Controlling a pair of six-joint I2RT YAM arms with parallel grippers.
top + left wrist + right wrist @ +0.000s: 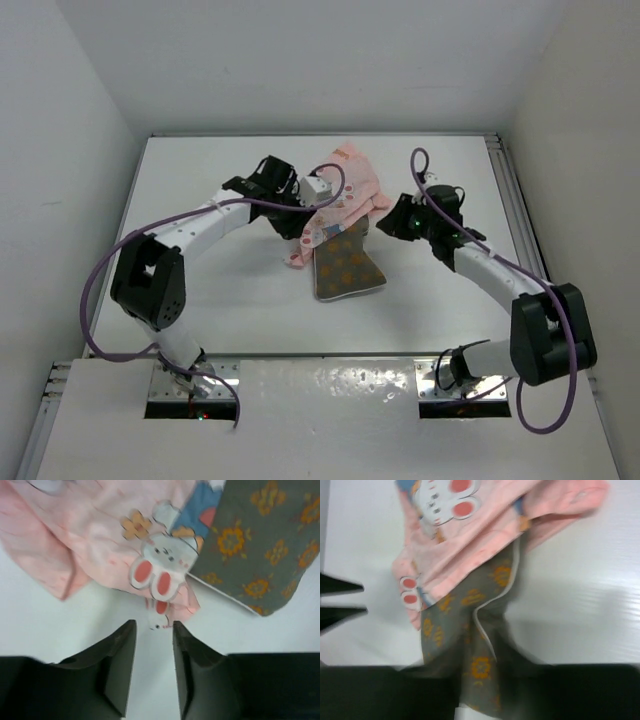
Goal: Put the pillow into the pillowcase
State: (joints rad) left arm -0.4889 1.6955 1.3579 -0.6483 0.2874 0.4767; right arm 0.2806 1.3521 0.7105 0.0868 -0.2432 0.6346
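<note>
Pillow (348, 268) beside my empty right pincer (477, 690), partly under pillowcase (340, 195); left pincer (154, 630) released, so the pillowcase could slide off.

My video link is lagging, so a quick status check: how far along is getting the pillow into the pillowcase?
Partly done: the pillowcase drapes over only the far end of the pillow; most of it lies bare. In hand: the right end effector is empty, beside the pillow, while the left end effector is open, just short of the case's hem. Remaining: pull the case fully over.
</note>
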